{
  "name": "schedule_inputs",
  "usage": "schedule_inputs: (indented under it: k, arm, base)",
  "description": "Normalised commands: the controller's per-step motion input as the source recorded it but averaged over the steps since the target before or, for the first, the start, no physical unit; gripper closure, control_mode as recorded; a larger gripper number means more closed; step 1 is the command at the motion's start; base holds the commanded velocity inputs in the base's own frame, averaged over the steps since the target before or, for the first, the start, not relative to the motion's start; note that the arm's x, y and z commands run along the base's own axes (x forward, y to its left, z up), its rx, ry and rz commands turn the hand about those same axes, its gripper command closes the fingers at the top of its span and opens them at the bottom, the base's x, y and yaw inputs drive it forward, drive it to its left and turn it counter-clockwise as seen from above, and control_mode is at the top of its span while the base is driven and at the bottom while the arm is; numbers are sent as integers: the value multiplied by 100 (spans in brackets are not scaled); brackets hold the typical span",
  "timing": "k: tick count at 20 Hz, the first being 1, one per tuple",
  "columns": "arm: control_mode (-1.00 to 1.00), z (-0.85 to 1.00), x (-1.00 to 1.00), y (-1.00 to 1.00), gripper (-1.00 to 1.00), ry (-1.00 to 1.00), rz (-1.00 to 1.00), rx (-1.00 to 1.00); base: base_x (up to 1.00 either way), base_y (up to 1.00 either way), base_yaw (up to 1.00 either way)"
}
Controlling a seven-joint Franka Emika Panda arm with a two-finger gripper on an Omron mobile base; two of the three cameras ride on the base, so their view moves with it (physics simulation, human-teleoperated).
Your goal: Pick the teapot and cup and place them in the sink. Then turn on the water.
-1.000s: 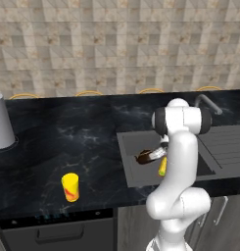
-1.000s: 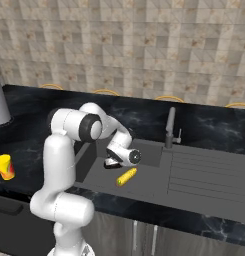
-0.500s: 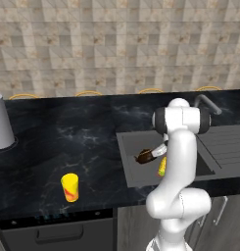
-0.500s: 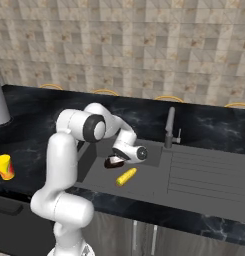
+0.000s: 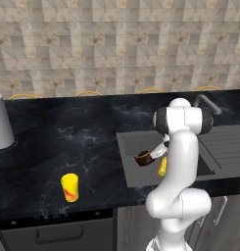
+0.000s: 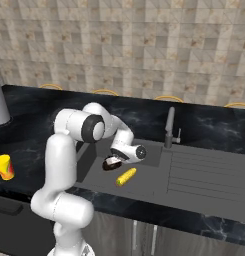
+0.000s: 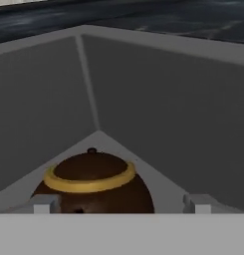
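Note:
The dark-brown teapot (image 7: 96,185) with a gold ring round its lid sits on the floor of the grey sink (image 7: 158,104), near a corner. My gripper (image 7: 121,204) is open, and its fingertips (image 7: 200,203) stand wide on either side of the teapot without pinching it. From the base, the teapot (image 5: 143,158) (image 6: 112,164) lies at the sink's (image 5: 126,147) left part with the gripper (image 5: 154,153) (image 6: 115,160) just over it. The yellow cup (image 5: 69,187) (image 6: 4,167) stands upright on the black counter, far to the left of the sink.
A knobbly yellow elongated item (image 5: 162,166) (image 6: 126,176) lies in the basin beside the teapot. The dark tap (image 6: 169,127) (image 5: 205,101) rises behind the sink, and a ribbed draining board (image 6: 204,175) is on the right. A grey canister (image 5: 1,122) stands at the far left.
The jaws have opened from half closed to wide and let go of the teapot. It now rests on the sink floor. The cup has not moved.

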Motion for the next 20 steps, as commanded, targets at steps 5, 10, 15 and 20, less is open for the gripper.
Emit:
schedule_inputs:
  k: [5,10,15,20]
  arm:
    - [-100,0,-46,10,-100,0,0,0]
    - [-100,1,-44,-4,-100,-1,0,0]
    - [-100,59,-31,1,-100,1,0,0]
    - [-100,94,-25,8,-100,5,-6,-3]
  base:
    - [0,0,0]
    - [0,0,0]
    - [0,0,0]
    - [0,0,0]
